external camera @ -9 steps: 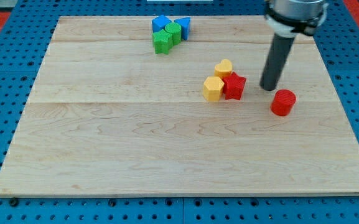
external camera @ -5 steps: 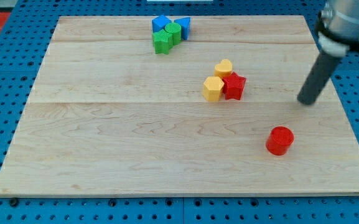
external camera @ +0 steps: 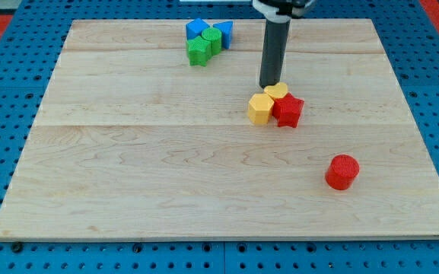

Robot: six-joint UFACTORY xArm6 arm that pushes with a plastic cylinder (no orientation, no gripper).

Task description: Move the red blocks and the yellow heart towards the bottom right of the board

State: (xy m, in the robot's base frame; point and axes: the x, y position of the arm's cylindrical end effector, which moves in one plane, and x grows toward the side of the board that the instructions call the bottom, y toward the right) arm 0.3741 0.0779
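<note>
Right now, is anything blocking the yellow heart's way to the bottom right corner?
Yes. The red star block sits touching the yellow heart on its lower-right side. My tip is at the heart's upper-left edge.

My tip (external camera: 268, 84) touching yellow heart (external camera: 277, 91) from view's top. Heart sitting w/ yellow hexagon (external camera: 261, 109) & red star (external camera: 287, 111), all touching. Red cylinder (external camera: 342, 171) lying apart, toward bottom right. Blue/green cluster (external camera: 207, 39) sitting nr top edge of board (external camera: 128, 167).
</note>
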